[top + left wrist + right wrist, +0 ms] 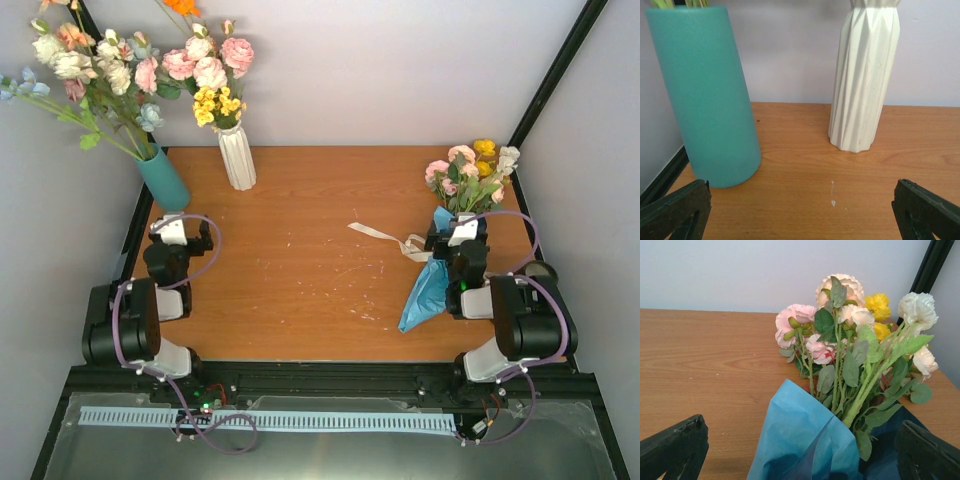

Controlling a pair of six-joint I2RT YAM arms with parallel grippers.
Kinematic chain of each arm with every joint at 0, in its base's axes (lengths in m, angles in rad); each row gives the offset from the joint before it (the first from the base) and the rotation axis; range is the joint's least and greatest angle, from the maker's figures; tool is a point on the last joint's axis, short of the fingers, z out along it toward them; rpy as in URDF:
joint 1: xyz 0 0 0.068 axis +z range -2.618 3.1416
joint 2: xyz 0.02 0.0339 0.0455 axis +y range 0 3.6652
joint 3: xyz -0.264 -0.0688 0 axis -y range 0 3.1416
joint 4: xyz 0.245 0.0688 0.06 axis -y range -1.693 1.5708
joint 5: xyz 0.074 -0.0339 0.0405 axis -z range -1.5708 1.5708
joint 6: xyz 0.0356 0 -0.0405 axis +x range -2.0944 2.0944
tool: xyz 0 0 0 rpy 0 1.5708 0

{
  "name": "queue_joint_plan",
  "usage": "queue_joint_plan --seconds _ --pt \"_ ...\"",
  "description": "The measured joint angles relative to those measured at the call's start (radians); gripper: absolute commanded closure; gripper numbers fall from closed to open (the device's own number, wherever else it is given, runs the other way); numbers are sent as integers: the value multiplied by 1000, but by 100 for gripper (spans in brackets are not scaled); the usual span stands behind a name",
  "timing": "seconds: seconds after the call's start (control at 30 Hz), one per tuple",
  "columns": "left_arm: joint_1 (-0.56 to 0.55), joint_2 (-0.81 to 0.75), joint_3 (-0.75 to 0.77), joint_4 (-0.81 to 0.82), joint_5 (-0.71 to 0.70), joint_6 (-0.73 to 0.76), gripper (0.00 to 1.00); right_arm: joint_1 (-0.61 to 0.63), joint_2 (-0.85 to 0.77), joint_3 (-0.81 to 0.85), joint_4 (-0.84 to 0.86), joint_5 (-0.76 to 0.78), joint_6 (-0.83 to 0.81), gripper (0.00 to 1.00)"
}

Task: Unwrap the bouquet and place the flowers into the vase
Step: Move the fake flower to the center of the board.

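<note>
The bouquet lies at the right of the table, with its pink, cream and yellow flowers (468, 172) (850, 320) pointing to the far wall. Blue paper (427, 290) (805, 440) wraps the stems. A beige ribbon (385, 238) trails loose to the left. My right gripper (462, 238) (800, 455) is open and straddles the wrapped stems, its fingers (672, 450) wide on both sides. My left gripper (180, 232) (800, 215) is open over bare wood. A dark round shape (541, 270) behind my right arm could be the vase; I cannot tell.
A teal cylindrical vase (163, 180) (705, 95) and a white ribbed vase (237, 156) (865, 75), both holding flowers, stand at the back left, just ahead of my left gripper. A black frame post (555, 75) runs up the back right corner.
</note>
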Motion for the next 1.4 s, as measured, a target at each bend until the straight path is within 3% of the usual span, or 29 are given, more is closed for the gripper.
queue_joint_plan --seconds 0.17,0.4,0.67,0.83,0.97,1.1,1.4 --pt "-10 -138 71 -163 -35 -8 1 -1 -145 19 -147 38 14 0" --pt "-18 -341 214 -468 -80 -110 1 -1 -385 248 -539 81 56 0" --pt "-20 -467 446 -892 -106 -341 0 -4 -484 505 -1003 154 284 0" --pt "-19 -473 549 -1119 31 -422 1 -5 -402 698 -1294 94 343 0" --pt "-20 -475 544 -1277 247 -448 1 -5 -301 812 -1480 45 374 0" --pt "-21 -494 514 -1420 374 -449 0 -5 -191 874 -1638 8 401 0" --pt "-33 -591 486 -1597 356 -382 2 -5 58 906 -1819 4 446 0"
